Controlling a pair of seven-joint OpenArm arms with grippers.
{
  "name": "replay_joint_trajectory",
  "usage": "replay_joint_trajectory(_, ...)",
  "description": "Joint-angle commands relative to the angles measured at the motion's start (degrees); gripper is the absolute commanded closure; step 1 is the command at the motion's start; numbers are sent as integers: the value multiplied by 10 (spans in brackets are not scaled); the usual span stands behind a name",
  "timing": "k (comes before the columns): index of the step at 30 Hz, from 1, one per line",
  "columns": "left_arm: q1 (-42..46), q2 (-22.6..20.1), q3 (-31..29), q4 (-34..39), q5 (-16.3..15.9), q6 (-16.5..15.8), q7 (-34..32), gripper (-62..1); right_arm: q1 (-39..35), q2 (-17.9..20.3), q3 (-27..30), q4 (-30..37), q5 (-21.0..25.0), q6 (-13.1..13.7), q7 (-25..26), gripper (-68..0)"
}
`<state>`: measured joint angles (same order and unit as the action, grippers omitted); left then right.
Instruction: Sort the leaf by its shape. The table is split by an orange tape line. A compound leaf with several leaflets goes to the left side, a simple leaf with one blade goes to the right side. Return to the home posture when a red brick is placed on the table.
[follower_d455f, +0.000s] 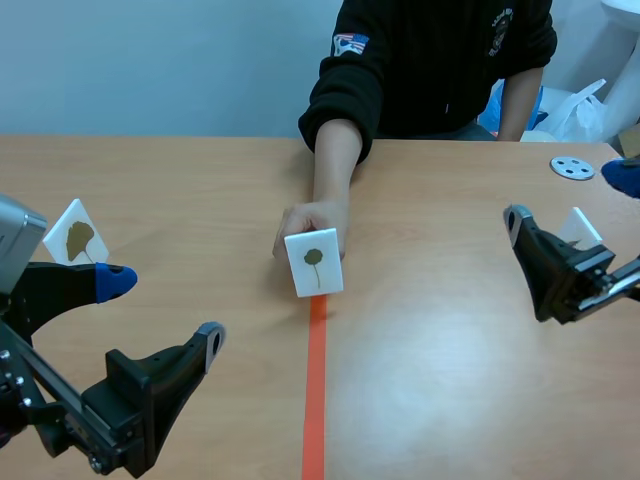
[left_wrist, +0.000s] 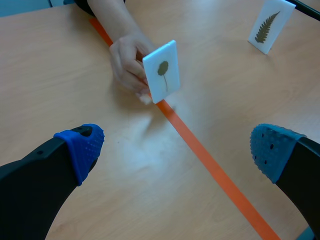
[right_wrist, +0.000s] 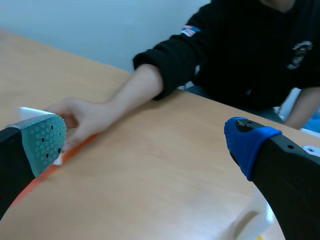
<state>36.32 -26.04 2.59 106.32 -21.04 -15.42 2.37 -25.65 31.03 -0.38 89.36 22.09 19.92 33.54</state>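
White card (follower_d455f: 313, 262) (left_wrist: 162, 77) bearing one simple leaf, a single dark blade on a stalk, is seen at the far end of the orange tape line (follower_d455f: 315, 400) (left_wrist: 210, 160), on the line itself and so on neither side. It is held upright, leaning slightly, by a person's hand (follower_d455f: 305, 222) (left_wrist: 127, 60) (right_wrist: 82, 115) reached in from across the table (follower_d455f: 450, 330); the fingers are closed round the card's back and edges. Whether its lower edge rests on the wood cannot be told. The left gripper (follower_d455f: 163, 310) (left_wrist: 175, 150) is found low on the near left, well apart from the card, its fingers spread wide with nothing between them; the tape line is seen running through the gap in the wrist view. The right gripper (follower_d455f: 570, 200) (right_wrist: 145, 142) is placed at the right edge, also well apart from the card, its fingers likewise parted and empty. A second card (follower_d455f: 75, 235) with a fan-shaped yellow-brown leaf is noted standing on the left side, just behind the left gripper. A third card (follower_d455f: 580, 225) (left_wrist: 270, 25), with a fern-like leaf of many leaflets, is noted on the right side, partly hidden by the right gripper. A grey disc (follower_d455f: 572, 167) with holes is noted lying flat at the far right.
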Motion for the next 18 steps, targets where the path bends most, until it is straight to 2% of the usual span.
replay_joint_trajectory(1, -2, -2, -2, 2, 3, -2, -8, -623, -13, 10, 5, 14, 6, 2, 2, -679)
replay_joint_trajectory(4, -2, -5, -2, 2, 26, -4, -8, -623, -56, 10, 5, 47, 5, 12, 0, -679)
replay_joint_trajectory(11, -2, -17, -2, 2, 26, -6, -8, -623, -137, 10, 5, 92, 1, 22, 0, -679)
replay_joint_trajectory(18, -1, -26, -2, 1, 27, -6, -8, -623, -171, 10, 8, 103, -24, 22, 0, -679)
